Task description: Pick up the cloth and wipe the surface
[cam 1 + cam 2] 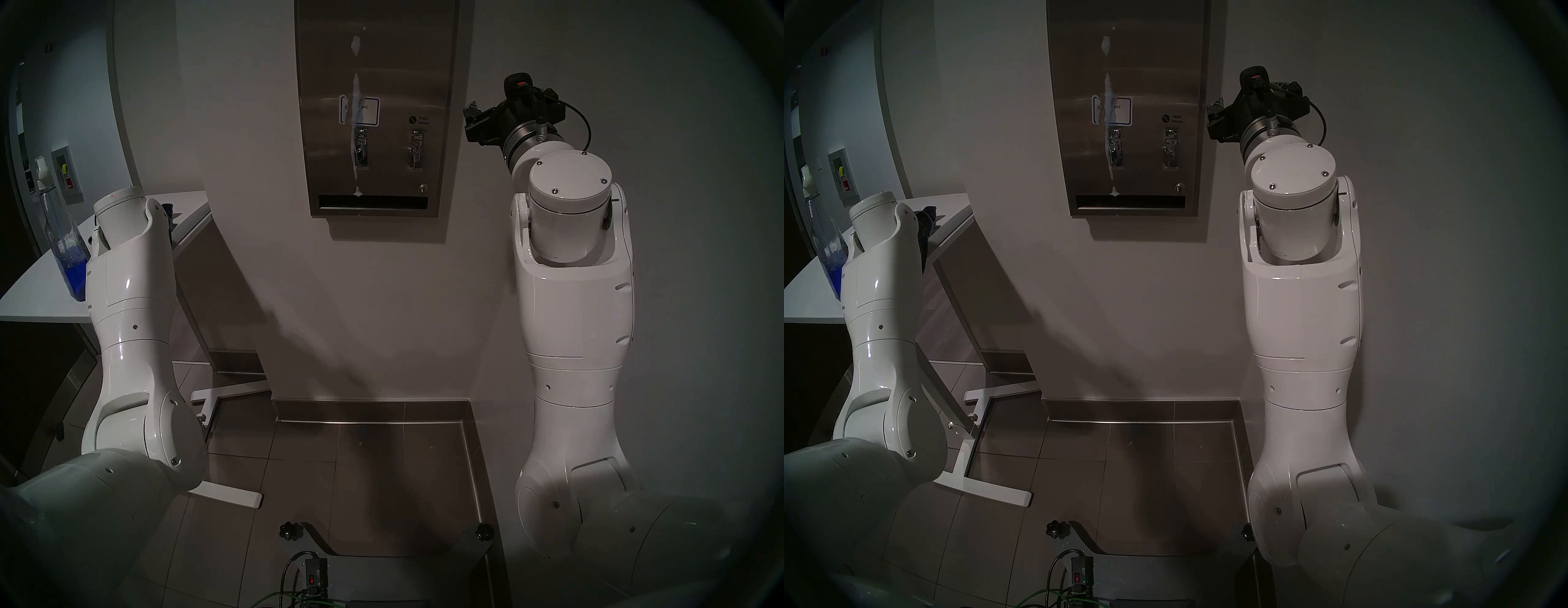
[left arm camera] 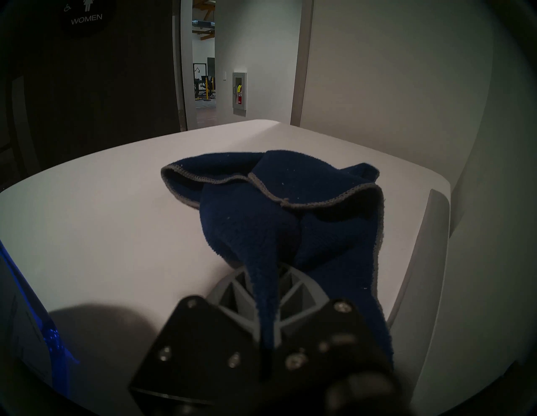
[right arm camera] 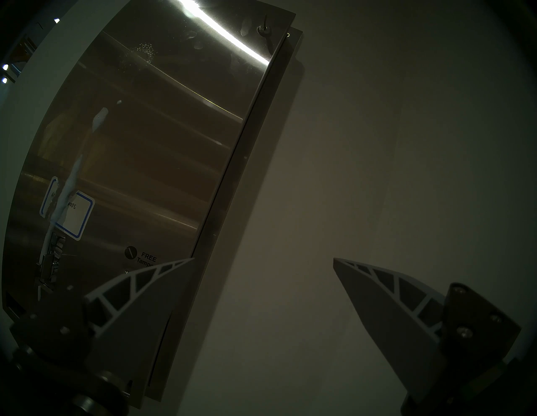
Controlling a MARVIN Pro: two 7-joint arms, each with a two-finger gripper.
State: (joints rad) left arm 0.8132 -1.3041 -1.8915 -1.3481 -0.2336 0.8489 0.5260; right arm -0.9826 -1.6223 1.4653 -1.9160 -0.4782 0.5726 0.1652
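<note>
Dim washroom walls frame our workspace, with a white table [image 2: 116, 209] on our left and the stainless dispenser panel [image 1: 399, 63] mounted on the wall ahead. A pale streak [image 1: 356, 140] runs down the panel, crossing its blue-bordered label [image 1: 371, 111] and the left lever [image 1: 360, 150], ending near the dark slot [image 1: 373, 202].

Our cloth [image 2: 279, 203] lies bunched near the table's right edge, close to the far corner. Our left claw [image 2: 266, 290] is clenched on a fold of it: the wrist view shows a pinched ridge of navy fabric running down between the grey fingers [image 2: 302, 293], while the rest of the cloth rests on the table. A bottle with blue liquid [image 1: 68, 259] stands toward the table's near side.

Our right claw [image 3: 263, 258] is released, its fingers spread wide, hovering beside the panel's right edge and holding nothing.

We judge the cloth light, soft and floppy; it should drape and trail when lifted. A grip on a thick bunched fold seems safer than one on the thin stitched hem [image 2: 334, 200], which could slip free.
</note>
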